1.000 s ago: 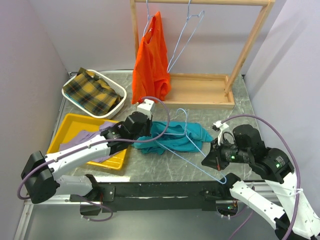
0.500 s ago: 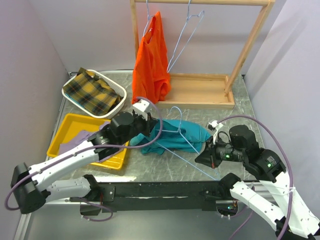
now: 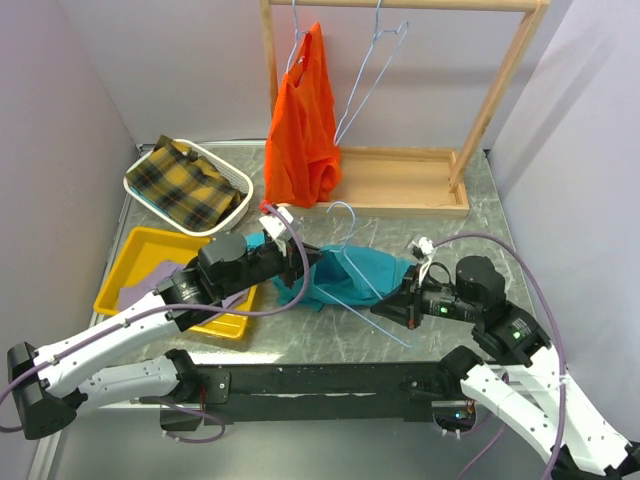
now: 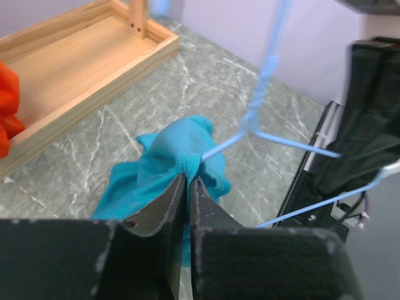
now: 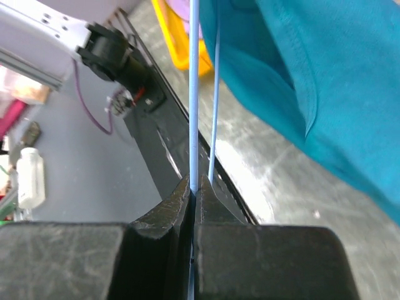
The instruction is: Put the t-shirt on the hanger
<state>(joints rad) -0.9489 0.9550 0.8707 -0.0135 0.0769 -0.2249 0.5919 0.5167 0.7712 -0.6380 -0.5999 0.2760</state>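
Note:
The teal t-shirt (image 3: pixel 352 277) hangs bunched just above the table's middle. My left gripper (image 3: pixel 297 262) is shut on a fold of it; in the left wrist view the fabric (image 4: pixel 178 156) is pinched between the jaws. The pale-blue wire hanger (image 3: pixel 345 265) is tilted, one arm threaded into the shirt, its hook up at the top. My right gripper (image 3: pixel 384 310) is shut on the hanger's other arm. The shirt also shows in the right wrist view (image 5: pixel 312 69).
A wooden rack (image 3: pixel 400 190) at the back carries an orange garment (image 3: pixel 303 125) and another wire hanger (image 3: pixel 370 70). A white basket (image 3: pixel 240 180) with plaid cloth is at back left. A yellow tray (image 3: pixel 135 250) holds lilac cloth.
The left gripper has lifted and the right one has moved left. The shirt has been pulled up and bunched by the left gripper. The hanger has shifted left with the right gripper, further into the shirt.

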